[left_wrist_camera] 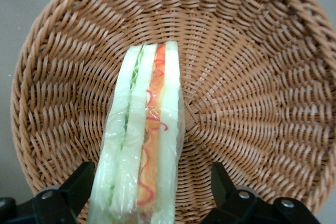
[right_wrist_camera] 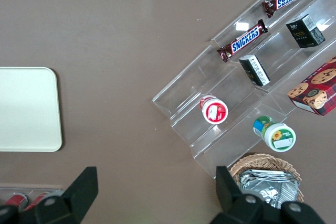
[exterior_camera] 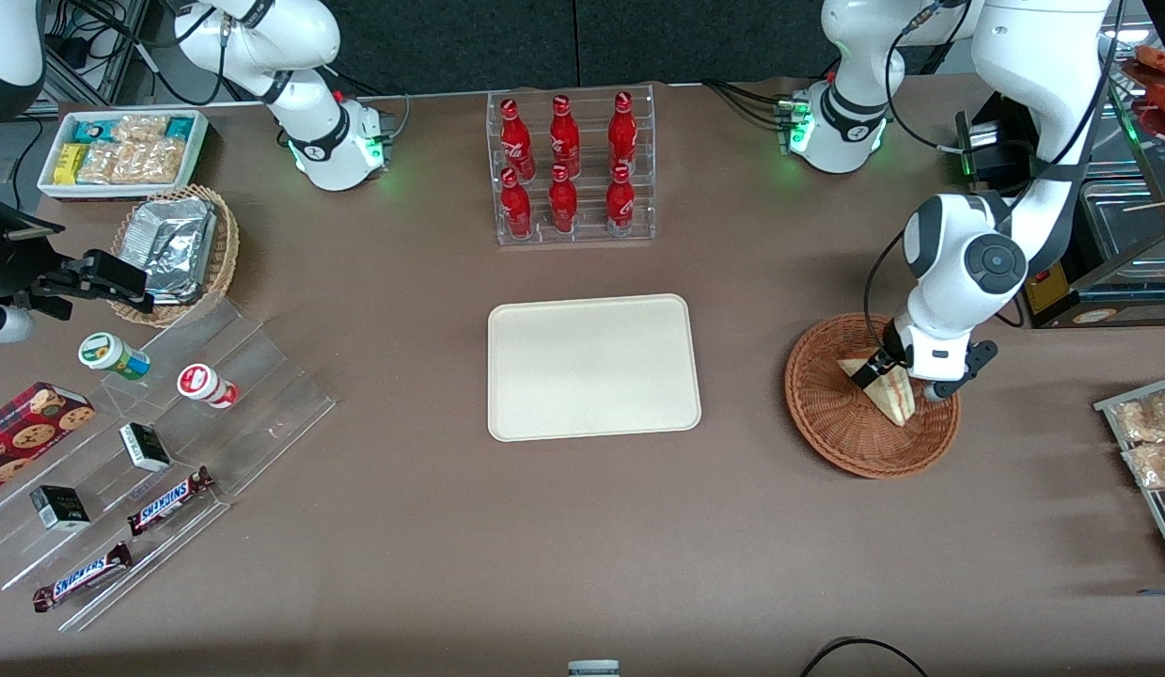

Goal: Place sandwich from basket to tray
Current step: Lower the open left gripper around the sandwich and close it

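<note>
While straddling the sandwich (left_wrist_camera: 149,129) in the basket (left_wrist_camera: 252,77) with claw (left_wrist_camera: 151,170) spread apart, risked squashing or dropping it short of the tray (exterior_camera: 591,367).

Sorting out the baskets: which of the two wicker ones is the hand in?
The reddish-brown basket holding the sandwich; the hand is down in it. The lighter basket holds foil packets.

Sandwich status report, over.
Pincer in the basket, open, fingers straddling the sandwich. Sandwich not lifted yet, standing on edge in the basket. Tray bare, nothing between basket and tray.
</note>
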Controlling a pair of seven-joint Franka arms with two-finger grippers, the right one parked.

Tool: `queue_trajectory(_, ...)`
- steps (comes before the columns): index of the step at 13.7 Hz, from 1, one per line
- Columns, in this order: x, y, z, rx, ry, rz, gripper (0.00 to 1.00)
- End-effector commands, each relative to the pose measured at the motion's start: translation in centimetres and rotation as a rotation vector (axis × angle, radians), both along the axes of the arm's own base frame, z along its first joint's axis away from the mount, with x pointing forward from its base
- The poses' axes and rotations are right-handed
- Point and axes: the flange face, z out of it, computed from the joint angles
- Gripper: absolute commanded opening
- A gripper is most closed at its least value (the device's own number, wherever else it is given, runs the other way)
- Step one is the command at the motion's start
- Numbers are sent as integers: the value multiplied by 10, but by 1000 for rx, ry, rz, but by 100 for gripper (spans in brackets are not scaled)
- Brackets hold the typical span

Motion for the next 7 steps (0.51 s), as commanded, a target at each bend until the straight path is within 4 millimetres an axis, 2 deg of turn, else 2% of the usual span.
queue_trajectory(1, -5, -2, -4, 2, -7, 14, 54)
queue_trajectory(3, -4, -1, 1, 5, -4, 4, 17)
queue_trajectory(4, -4, 0, 5, 8, 7, 0, 5)
queue_trajectory(7, 2, 0, 32, 19, 22, -32, 4)
